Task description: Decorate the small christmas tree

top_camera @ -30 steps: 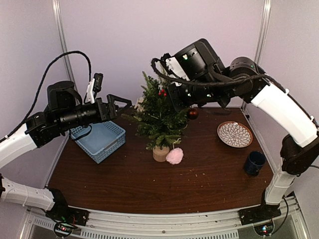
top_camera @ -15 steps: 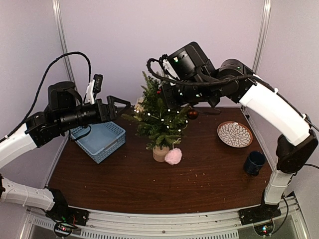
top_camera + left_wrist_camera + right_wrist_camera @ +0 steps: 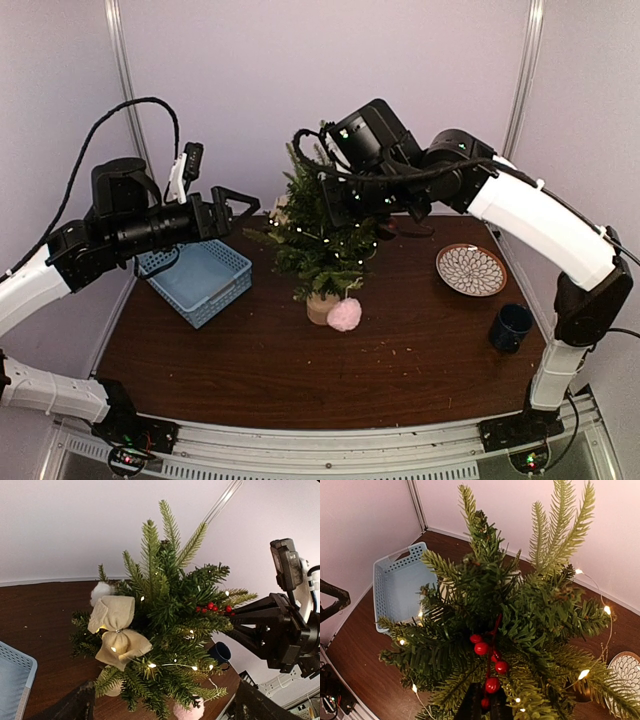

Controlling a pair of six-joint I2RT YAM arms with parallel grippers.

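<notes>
The small christmas tree [image 3: 318, 235] stands mid-table on its pale wooden base [image 3: 322, 307], its string of small lights lit. It carries a beige bow [image 3: 117, 632] and a white pompom [image 3: 101, 591]. My right gripper [image 3: 335, 205] is at the tree's right side, shut on a red berry sprig [image 3: 490, 665] whose stem reaches into the branches; the berries also show in the left wrist view [image 3: 215, 607]. My left gripper [image 3: 240, 208] is open and empty, level with the tree's left side and apart from it. A pink pompom [image 3: 346, 314] hangs beside the base.
A light-blue basket [image 3: 195, 278] sits at the left under my left arm. A patterned plate [image 3: 471, 269] and a dark blue mug [image 3: 511, 327] are at the right. A dark red ball ornament [image 3: 580, 690] hangs low on the tree's right side.
My right gripper has moved left and down with the berry sprig. The tree's small lights have come on. My left arm has barely moved.
</notes>
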